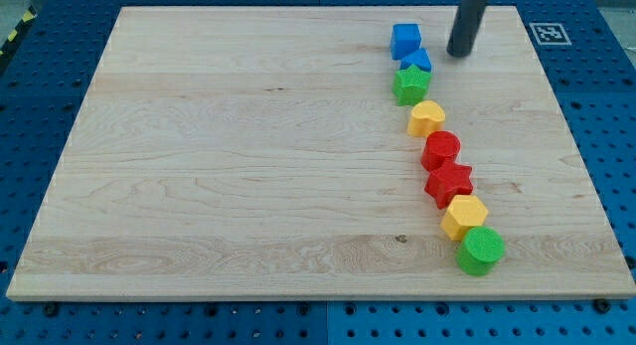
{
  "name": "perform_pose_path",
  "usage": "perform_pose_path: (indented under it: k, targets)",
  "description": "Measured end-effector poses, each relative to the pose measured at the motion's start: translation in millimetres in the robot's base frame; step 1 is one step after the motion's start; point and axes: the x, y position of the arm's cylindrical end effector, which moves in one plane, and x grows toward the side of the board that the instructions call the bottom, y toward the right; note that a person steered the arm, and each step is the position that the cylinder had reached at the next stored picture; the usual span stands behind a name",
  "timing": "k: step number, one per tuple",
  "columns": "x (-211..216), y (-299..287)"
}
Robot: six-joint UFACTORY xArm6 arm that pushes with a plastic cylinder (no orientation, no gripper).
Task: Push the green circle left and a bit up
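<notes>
My tip [460, 54] is resting on the wooden board [238, 156] near its 1 o'clock corner; it is a bare rod end with nothing to open or close, and it is touching no block. A blue cube [405, 39] is sitting at the tip's 9 o'clock, with a smaller blue block [418, 59] just below it, shape unclear, and a green star-like block [410, 84] touching that.

The chain is running on toward 5 o'clock: a yellow heart-like block [426, 117], a red cylinder-like block [441, 148], a red star [448, 183], a yellow hexagon [464, 216]. The green circle [482, 250] is lying at the chain's end, near the board's bottom edge, touching the hexagon and well apart from my tip.

A black-and-white square marker [549, 33] is sitting at the top right corner; no readable writing is showing.
</notes>
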Motion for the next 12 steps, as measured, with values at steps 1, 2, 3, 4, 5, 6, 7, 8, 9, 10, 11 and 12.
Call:
perform_pose_path:
  k: [1,2,3,4,5,6,7,8,9,10,11,12]
  targets:
    - [77.3,-0.9]
    - [152.5,4.0]
    - [227.6,8.9]
    - [234.6,7.6]
    - [274.3,10.2]
    - [283.5,10.3]
    - [285.9,9.9]
    - [285.4,0.5]
    - [274.1,-5.5]
    - [265.8,-26.7]
    - [265.8,-55.6]
    - [265.8,-83.5]
